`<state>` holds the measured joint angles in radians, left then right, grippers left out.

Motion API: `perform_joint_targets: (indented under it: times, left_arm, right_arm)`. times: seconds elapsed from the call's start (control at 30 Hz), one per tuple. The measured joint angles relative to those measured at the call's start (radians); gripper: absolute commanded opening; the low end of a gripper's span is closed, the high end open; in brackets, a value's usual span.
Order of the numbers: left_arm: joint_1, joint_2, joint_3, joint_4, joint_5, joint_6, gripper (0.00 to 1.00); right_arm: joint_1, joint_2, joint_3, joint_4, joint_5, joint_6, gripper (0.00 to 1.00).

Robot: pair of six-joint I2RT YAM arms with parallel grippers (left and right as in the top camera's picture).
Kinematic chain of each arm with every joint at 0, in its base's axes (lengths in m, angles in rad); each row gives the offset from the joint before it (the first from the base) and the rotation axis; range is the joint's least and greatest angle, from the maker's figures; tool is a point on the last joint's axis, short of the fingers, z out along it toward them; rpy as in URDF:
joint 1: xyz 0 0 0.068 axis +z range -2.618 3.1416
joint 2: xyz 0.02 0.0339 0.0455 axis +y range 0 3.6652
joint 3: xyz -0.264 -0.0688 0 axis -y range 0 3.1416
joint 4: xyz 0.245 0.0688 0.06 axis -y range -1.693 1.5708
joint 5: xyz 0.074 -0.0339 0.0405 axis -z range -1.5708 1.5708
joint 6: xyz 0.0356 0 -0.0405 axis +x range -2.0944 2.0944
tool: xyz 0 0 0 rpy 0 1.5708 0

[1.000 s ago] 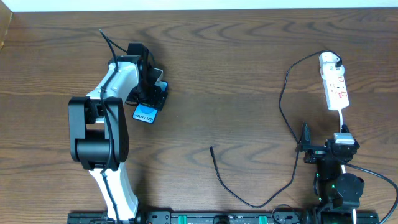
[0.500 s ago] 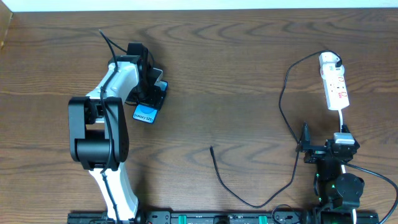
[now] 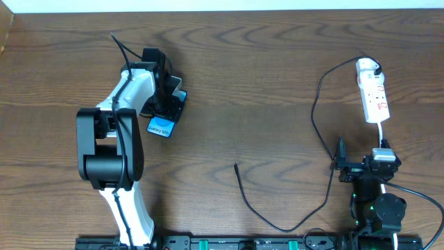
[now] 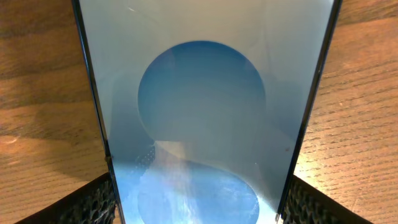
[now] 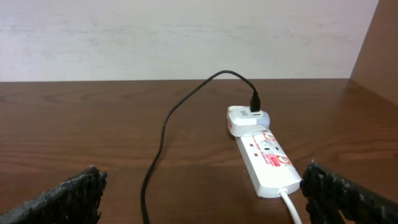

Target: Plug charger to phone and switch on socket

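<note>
The phone (image 3: 161, 127) lies on the table at the left, its blue screen up. It fills the left wrist view (image 4: 202, 112). My left gripper (image 3: 170, 104) is shut on its two long edges, with a finger against each side (image 4: 199, 202). The black charger cable (image 3: 313, 111) runs from the white plug block (image 3: 366, 67) on the socket strip (image 3: 374, 98) down to its free tip (image 3: 236, 165) on the table. My right gripper (image 3: 362, 158) is open and empty, just in front of the strip (image 5: 267, 162). The cable (image 5: 163, 134) runs past its left side.
The strip's white lead (image 5: 292, 208) runs toward my right arm. A pale wall (image 5: 186, 37) stands behind the table's far edge. The arm bases (image 3: 229, 243) line the front edge.
The phone's near end has shifted very slightly left under my left gripper. The right arm and the cable have not moved.
</note>
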<state>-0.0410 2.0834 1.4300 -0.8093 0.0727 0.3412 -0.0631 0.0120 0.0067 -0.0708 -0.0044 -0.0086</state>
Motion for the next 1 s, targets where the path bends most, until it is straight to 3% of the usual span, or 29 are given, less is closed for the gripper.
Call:
perform_joint_targets:
  times: [0.23, 0.53, 0.9, 1.0]
  left_arm:
    - [0.0, 0.0, 0.0, 0.0, 0.0, 0.0, 0.73]
    - [0.0, 0.0, 0.0, 0.0, 0.0, 0.0, 0.57]
    - [0.0, 0.0, 0.0, 0.0, 0.0, 0.0, 0.1]
    - [0.0, 0.0, 0.0, 0.0, 0.0, 0.0, 0.07]
  right_arm:
    - [0.0, 0.0, 0.0, 0.0, 0.0, 0.0, 0.99]
    - [0.0, 0.0, 0.0, 0.0, 0.0, 0.0, 0.99]
    - [0.0, 0.0, 0.0, 0.0, 0.0, 0.0, 0.99]
    - [0.0, 0.0, 0.0, 0.0, 0.0, 0.0, 0.99]
